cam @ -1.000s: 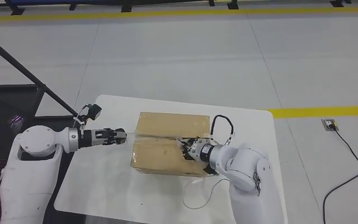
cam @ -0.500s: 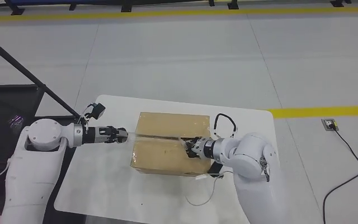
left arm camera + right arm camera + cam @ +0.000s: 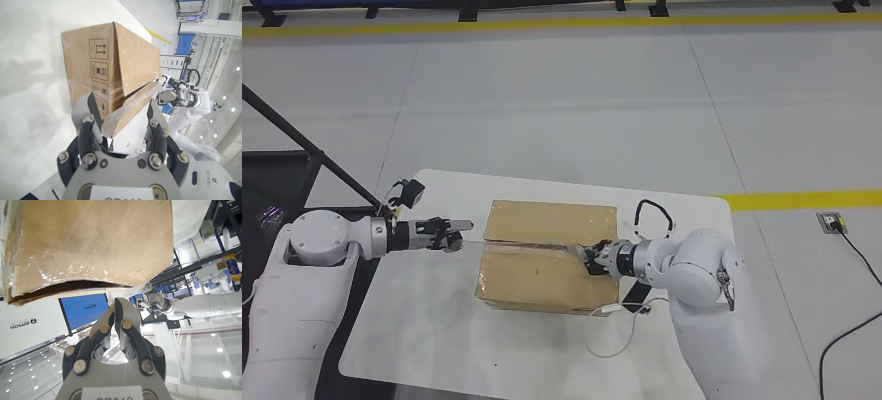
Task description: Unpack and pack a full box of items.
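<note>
The table [image 3: 432, 330] has bare white surface along its left edge and along its near side. Over that left stretch the left gripper [image 3: 450, 237] hangs just off the box's left end. Its jaws are spread wide, and the loose end of a tape strip [image 3: 130, 106] lies between them against one finger [image 3: 92, 106].

The box [image 3: 532, 275] sits mid-table, near the far edge, with its top flaps slightly parted along the seam.

At the box's right end the right gripper [image 3: 592, 256] has its jaws pinched together on the tape. A white cable [image 3: 614, 338] trails across the near right part of the table.

Pale floor [image 3: 542, 100] surrounds the table, and a yellow line [image 3: 802, 200] runs off to the right.
</note>
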Tool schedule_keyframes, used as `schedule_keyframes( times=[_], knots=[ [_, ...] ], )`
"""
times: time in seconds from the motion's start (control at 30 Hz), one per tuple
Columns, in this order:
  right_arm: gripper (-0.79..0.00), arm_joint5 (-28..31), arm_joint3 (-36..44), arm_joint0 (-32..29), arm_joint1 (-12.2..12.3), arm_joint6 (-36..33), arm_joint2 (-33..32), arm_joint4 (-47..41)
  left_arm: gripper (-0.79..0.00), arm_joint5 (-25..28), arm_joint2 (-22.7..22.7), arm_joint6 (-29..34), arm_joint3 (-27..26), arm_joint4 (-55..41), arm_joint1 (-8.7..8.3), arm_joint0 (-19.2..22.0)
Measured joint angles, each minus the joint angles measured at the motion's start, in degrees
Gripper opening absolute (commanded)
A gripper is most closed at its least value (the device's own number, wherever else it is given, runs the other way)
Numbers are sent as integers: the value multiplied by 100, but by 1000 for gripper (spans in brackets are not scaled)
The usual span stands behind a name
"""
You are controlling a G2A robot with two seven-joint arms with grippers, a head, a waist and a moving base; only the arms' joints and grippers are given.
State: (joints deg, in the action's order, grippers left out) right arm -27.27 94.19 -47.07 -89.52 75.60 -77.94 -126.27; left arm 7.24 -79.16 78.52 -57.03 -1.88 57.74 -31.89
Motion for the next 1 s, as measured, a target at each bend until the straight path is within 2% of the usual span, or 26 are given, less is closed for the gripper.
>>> schedule_keyframes(
  times=[0.13,0.23,0.27,0.4,0.57,0.73,1.0],
  knots=[
    [-785,19,-93,49,41,-51,13,-68,-160,176,-197,-196,-273,-253,-52,-117],
    [-785,41,-141,75,72,-67,39,-107,-22,266,-467,-380,-632,-615,-103,-302],
    [-785,51,-151,83,81,-70,46,-114,0,264,-548,-403,-756,-747,-118,-373],
    [-785,90,-216,117,123,-83,73,-174,0,118,-812,-211,-1433,-1462,-166,-766],
    [-785,115,-306,161,169,-117,115,-234,0,-141,-743,238,-1984,-2193,-176,-1157],
    [-785,146,-334,178,219,-132,158,-293,0,-102,-298,100,-1806,-2134,-131,-1180],
    [-785,233,-228,130,297,-97,237,-351,0,319,340,-312,-1039,-1920,-15,-774]
  ],
)
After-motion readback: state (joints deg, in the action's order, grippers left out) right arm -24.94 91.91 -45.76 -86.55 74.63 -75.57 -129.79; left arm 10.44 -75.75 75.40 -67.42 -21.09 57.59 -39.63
